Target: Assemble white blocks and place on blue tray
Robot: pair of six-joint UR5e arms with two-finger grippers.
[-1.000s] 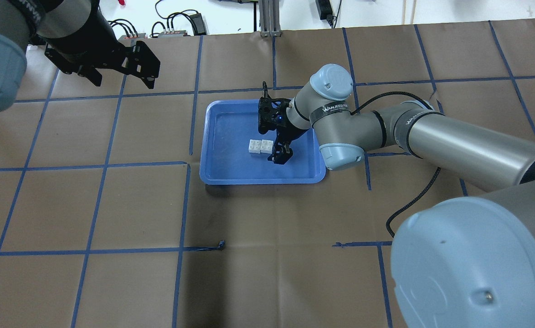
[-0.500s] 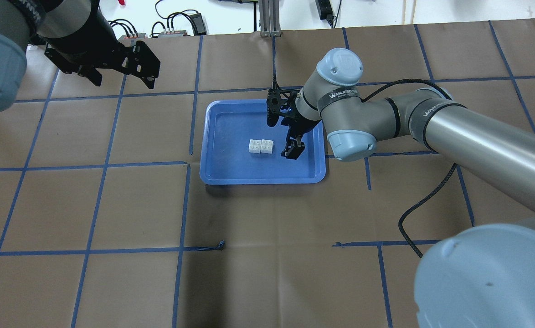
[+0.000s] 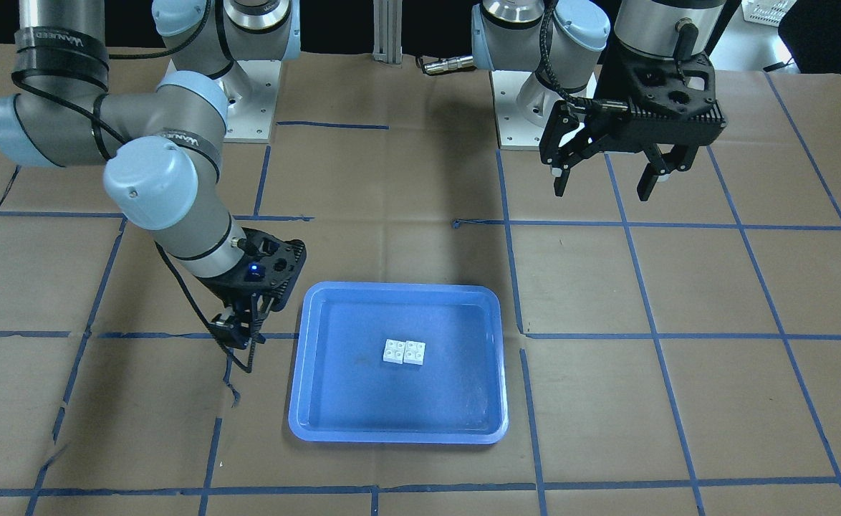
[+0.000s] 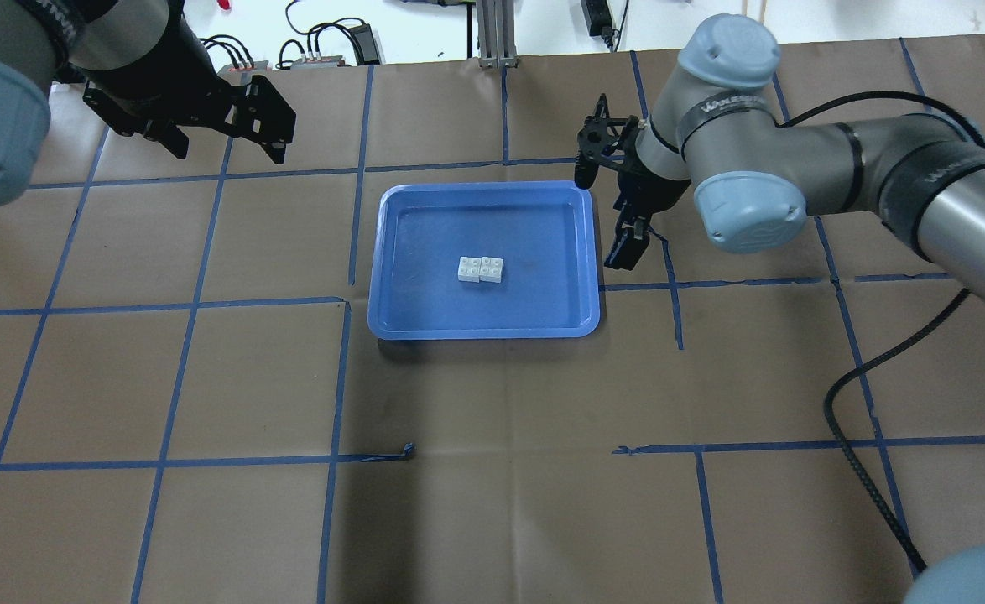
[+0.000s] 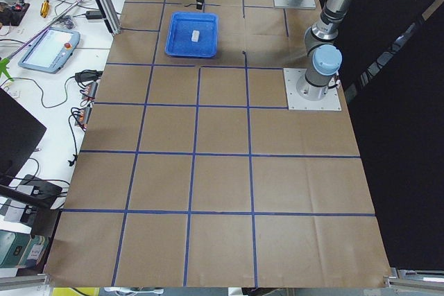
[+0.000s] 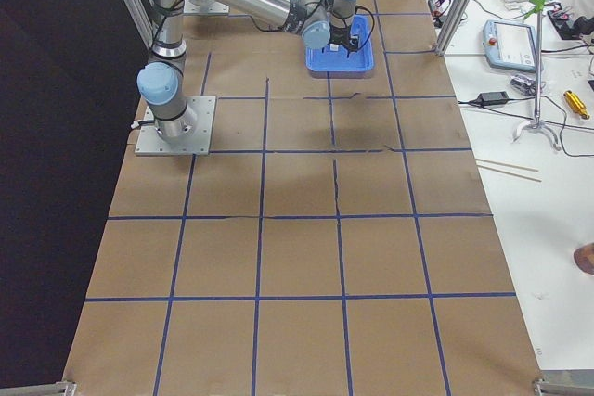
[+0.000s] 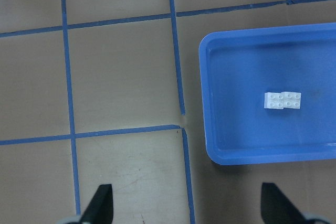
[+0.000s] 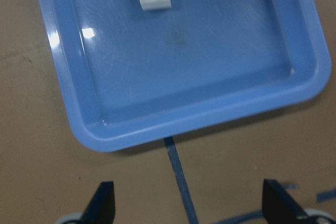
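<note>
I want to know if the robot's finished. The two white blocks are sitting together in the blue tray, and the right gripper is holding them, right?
Not quite. The white blocks do sit together in the blue tray, but the right gripper is beside the tray, holding nothing, as the overhead exterior view shows.

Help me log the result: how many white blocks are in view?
2. Both white blocks lie touching, side by side, near the middle of the blue tray; no others show, none looks hidden.
</note>
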